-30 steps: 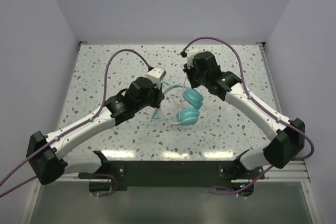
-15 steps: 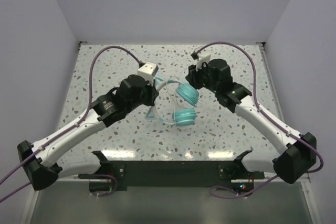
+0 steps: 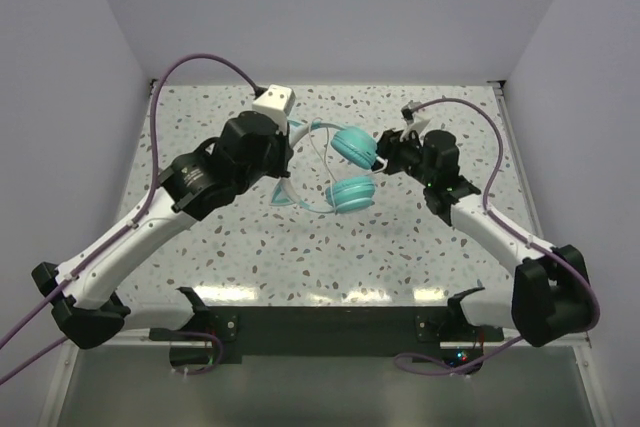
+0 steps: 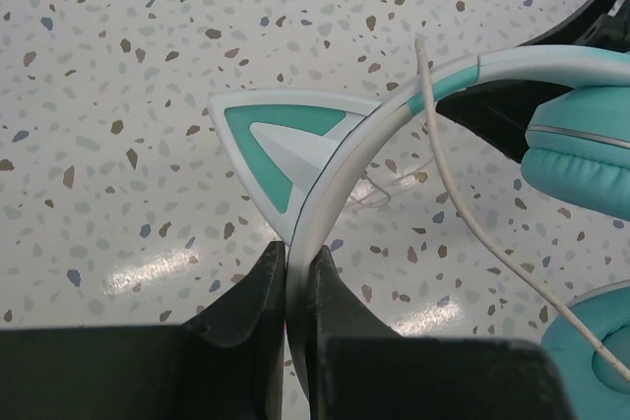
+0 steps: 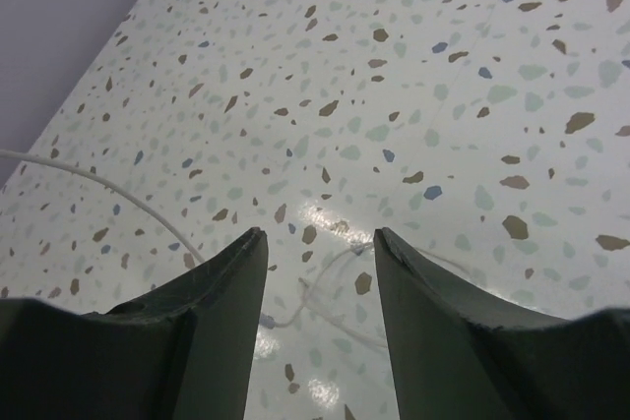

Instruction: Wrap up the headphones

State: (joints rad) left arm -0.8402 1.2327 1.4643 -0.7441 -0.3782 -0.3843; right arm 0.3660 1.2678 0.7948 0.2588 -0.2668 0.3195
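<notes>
Small over-ear headphones [image 3: 354,147] with round teal padded ear cups and a pale white-and-teal plastic headband [image 4: 340,169] are held well above the white speckled surface [image 3: 300,257]. They sit directly ahead of the left fingers [image 4: 246,297] and near the right fingers [image 5: 212,287]. The left fingers are closed tight on the thin edge of the headband, right beneath its pointed teal cat ear [image 4: 268,150], and the band arches away from them towards the two cups. A thin pale cable [image 4: 463,209] drapes across the band beyond those fingers and trails down to loose loops on the surface. The right fingers stand moderately apart and hold nothing; only the surface and strands of cable lie beyond their tips. The headphones look light. The band looks stiff but springy, and smooth enough to slip or twist in a narrow pinch, so the present hold beside the ear seems sound. The cable looks limp, thin and easily snagged; the free fingers would probably best pinch it close to a cup and wind gently.
</notes>
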